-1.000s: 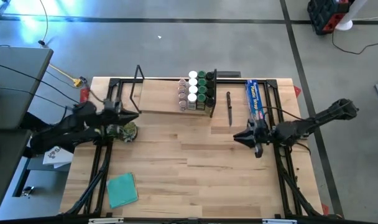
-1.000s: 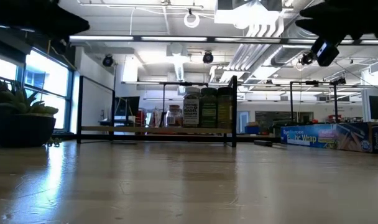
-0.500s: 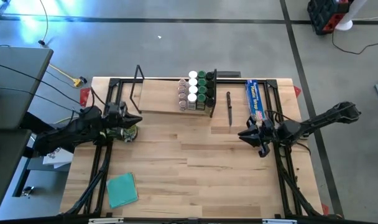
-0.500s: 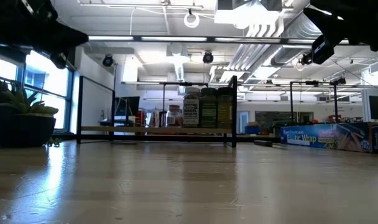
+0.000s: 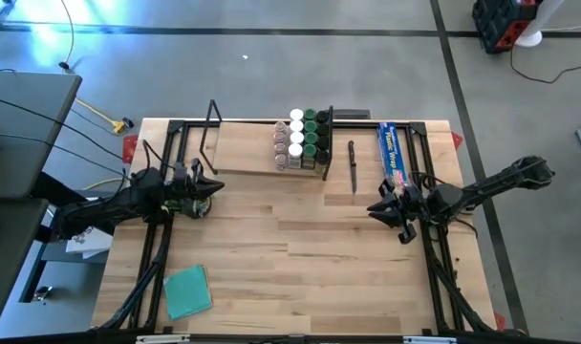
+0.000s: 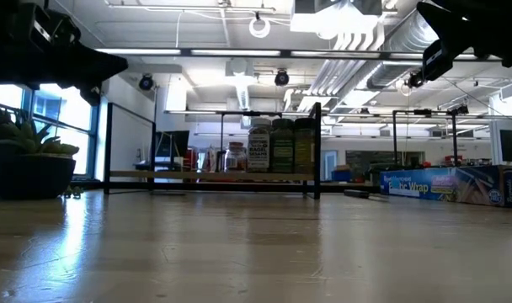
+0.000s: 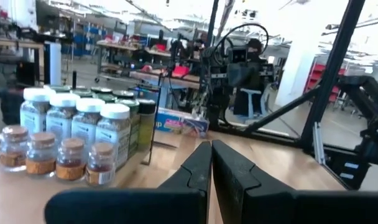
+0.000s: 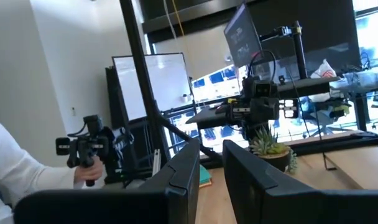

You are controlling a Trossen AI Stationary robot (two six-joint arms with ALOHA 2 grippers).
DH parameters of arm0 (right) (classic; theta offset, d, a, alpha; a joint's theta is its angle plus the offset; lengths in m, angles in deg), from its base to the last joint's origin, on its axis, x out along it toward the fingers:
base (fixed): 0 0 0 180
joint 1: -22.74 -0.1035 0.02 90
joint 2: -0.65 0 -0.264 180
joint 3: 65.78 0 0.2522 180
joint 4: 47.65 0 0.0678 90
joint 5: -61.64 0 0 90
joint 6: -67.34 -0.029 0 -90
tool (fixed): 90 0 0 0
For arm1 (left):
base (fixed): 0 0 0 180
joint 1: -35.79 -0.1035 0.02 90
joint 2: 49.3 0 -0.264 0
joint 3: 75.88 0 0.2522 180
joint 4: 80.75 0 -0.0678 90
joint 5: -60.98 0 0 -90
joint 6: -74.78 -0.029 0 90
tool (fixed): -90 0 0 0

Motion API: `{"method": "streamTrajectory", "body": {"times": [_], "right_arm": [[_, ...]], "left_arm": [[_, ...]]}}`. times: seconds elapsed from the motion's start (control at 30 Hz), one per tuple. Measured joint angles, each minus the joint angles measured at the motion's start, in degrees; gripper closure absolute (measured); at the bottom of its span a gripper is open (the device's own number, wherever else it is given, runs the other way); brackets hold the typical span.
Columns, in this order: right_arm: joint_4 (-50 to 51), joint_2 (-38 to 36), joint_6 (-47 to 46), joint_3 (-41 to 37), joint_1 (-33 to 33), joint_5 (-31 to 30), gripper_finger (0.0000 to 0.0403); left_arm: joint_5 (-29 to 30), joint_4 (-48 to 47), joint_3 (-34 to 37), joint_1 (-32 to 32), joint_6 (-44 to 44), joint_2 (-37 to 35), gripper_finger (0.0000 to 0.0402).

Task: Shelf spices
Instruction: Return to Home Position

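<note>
The spices (image 5: 300,141) stand upright in tight rows at the right end of the shelf (image 5: 243,148), a light-wood board with black wire frames at the table's far edge. In the low view the spices (image 6: 273,145) sit on the shelf (image 6: 205,175) in the distance. The left wrist view shows the spices (image 7: 71,134) off to one side. My left gripper (image 5: 217,184) hovers shut and level above the table's left part, in front of the shelf's left end. My right gripper (image 5: 371,208) hangs slightly open and empty over the right part, tipped a little upward.
A blue wrap box (image 5: 393,153) and a dark knife (image 5: 353,164) lie right of the shelf. A potted plant (image 5: 197,203) stands below my left gripper. A teal cloth (image 5: 187,290) lies near the front left. A person's hand (image 8: 83,158) holds a device beyond the table.
My left gripper has sunk toward the table and shifted slightly toward the near edge, staying level. My right gripper has tipped its fingers upward and rolled a little, hardly shifting. The spices and the shelf have not moved.
</note>
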Motion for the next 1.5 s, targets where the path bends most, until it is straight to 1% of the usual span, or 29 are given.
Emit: {"method": "streamTrajectory", "body": {"times": [0.1,0.23,0.37,0.43,0.47,1.0,1.17,1.37,1.5], "right_arm": [[0.5,0.0,0.3,0.0,0.0,-0.6,0.0337],[1.8,0.0,0.3,0.0,0.0,-4.6,0.0337],[2.5,0.0,1.1,0.0,0.0,-13.0,0.0337],[3.3,0.0,1.7,0.0,0.0,-15.7,0.0337],[3.7,0.0,1.7,0.0,0.0,-16.1,0.0337],[13.8,0.0,1.3,0.0,0.0,-16.4,0.0337],[21.1,-0.4,1.3,0.0,-0.1,-16.3,0.0337],[32.0,-5.9,1.3,0.0,-2.5,-16.2,0.0337],[36.0,-7.6,1.3,0.0,-3.9,-16.2,0.0337]], "left_arm": [[-0.1,-0.4,0.0,0.0,-0.9,0.0,0.0393],[0.0,-1.3,0.0,0.0,0.2,0.0,0.0393],[0.0,-1.3,0.0,0.0,0.2,0.0,0.0393],[0.1,-1.3,0.0,0.0,0.2,0.0,0.0393],[0.1,-1.3,0.0,0.0,0.2,0.0,0.0393],[0.2,-1.4,0.0,0.0,0.2,0.0,0.0393],[0.3,-1.4,0.0,0.3,0.2,-0.2,0.0393],[0.4,-1.4,0.0,2.7,0.2,-0.2,0.0393],[0.4,-1.4,0.0,3.0,0.2,-0.2,0.0393]]}}
